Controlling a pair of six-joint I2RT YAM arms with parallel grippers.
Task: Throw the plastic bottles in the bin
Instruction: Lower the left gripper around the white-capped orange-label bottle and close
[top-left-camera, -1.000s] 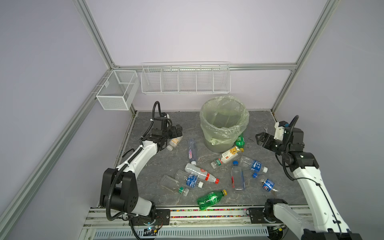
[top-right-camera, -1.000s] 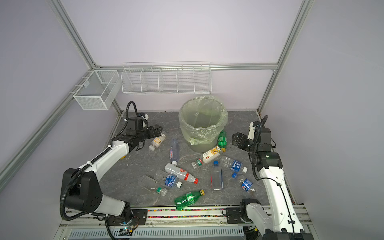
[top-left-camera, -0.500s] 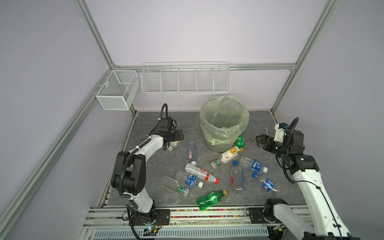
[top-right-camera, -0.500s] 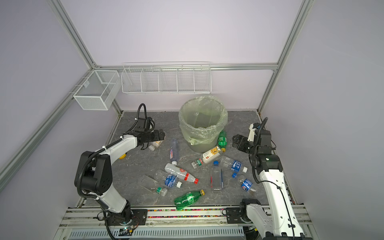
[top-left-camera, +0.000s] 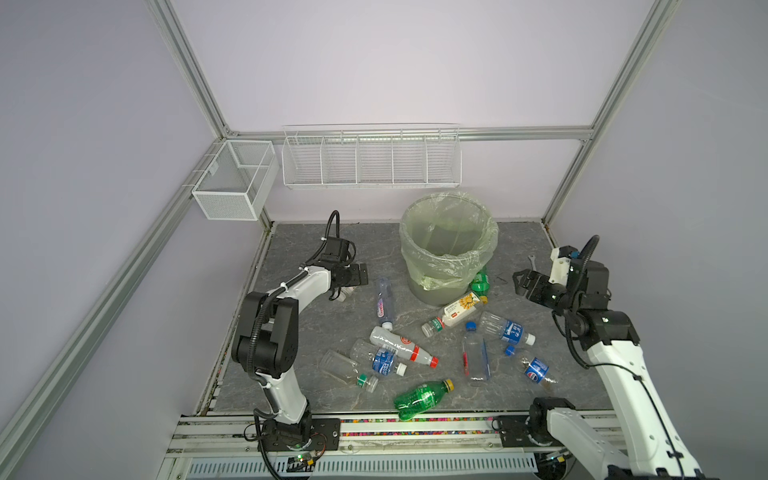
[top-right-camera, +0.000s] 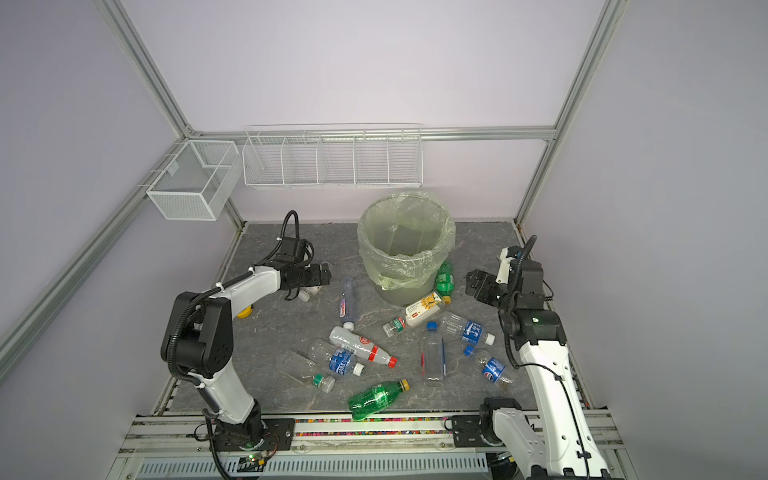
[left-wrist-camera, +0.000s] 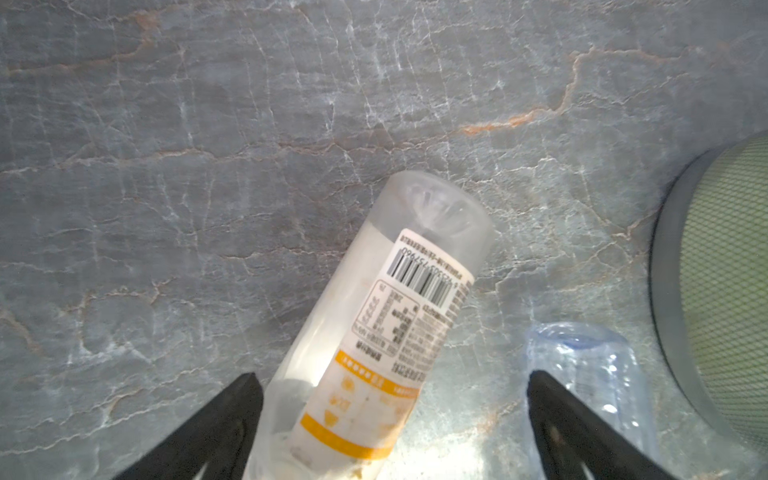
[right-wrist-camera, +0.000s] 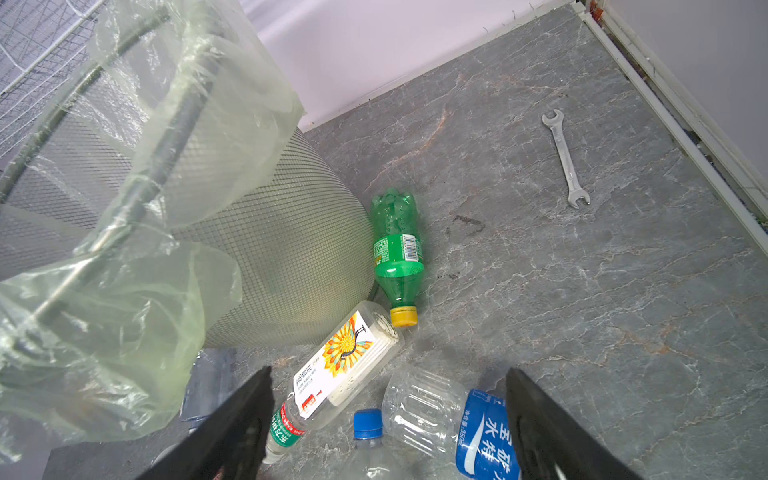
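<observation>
The bin (top-left-camera: 415, 291), lined with a pale green bag (top-left-camera: 446, 266), stands at the back of the grey marbled floor (top-left-camera: 332, 324). Most plastic bottles (top-left-camera: 399, 343) lie loose from its 5 to 7 o'clock. A green bottle (right-wrist-camera: 397, 245) rests against its base at 4 o'clock. At the bin's 9 o'clock the left gripper (left-wrist-camera: 392, 376) straddles an orange-labelled bottle (left-wrist-camera: 374, 316) lying on the floor, fingers spread wide. At 3 o'clock the right gripper (right-wrist-camera: 388, 370) hangs empty, fingers wide apart. A wrench (right-wrist-camera: 565, 158) lies near that gripper's 1 o'clock.
</observation>
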